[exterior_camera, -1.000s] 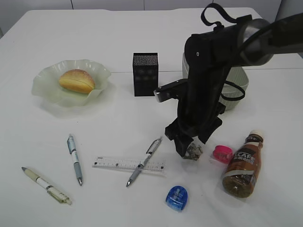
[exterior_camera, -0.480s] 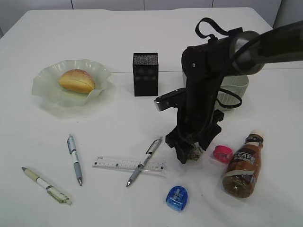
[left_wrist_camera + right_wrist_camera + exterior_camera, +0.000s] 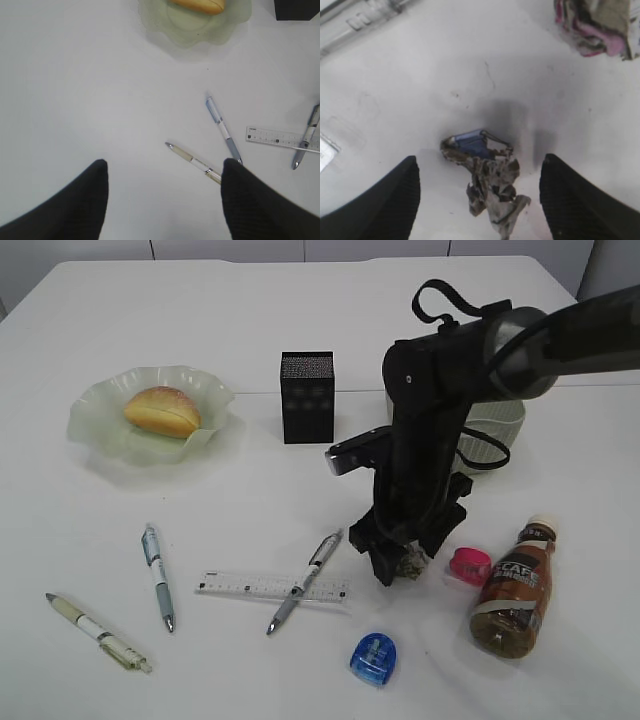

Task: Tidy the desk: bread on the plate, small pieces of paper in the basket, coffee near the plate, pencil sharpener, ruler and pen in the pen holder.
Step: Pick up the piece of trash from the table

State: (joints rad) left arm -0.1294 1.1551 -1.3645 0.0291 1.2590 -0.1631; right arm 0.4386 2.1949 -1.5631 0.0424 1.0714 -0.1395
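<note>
White desk (image 3: 300, 300) fills the exterior view, slanting away from the camera. Already on the plate (image 3: 95, 425) at ten o'clock sits the bread (image 3: 162, 410), so that part looks done. At centre stands the pen holder (image 3: 306, 396), with the basket (image 3: 500, 425) at two o'clock, partly behind the arm. The right gripper (image 3: 402, 565) points straight down over a crumpled paper scrap (image 3: 411, 560), jaws spread on either side of it, presumably lined up for a pinch. Just at its three o'clock lies a small pink plastic case, then the coffee (image 3: 512, 592). A ruler (image 3: 240, 586) and three pens wait at seven to nine o'clock; a blue pencil sharpener (image 3: 373, 658) lies at six.

Seen from the left wrist, the left gripper (image 3: 165, 192) hangs spread and empty, high above bare table; a cream pen (image 3: 195, 163) lies just past its fingertips at twelve o'clock.

From the right wrist, the scrap sits squarely between the open fingers (image 3: 385, 195), touching neither.
</note>
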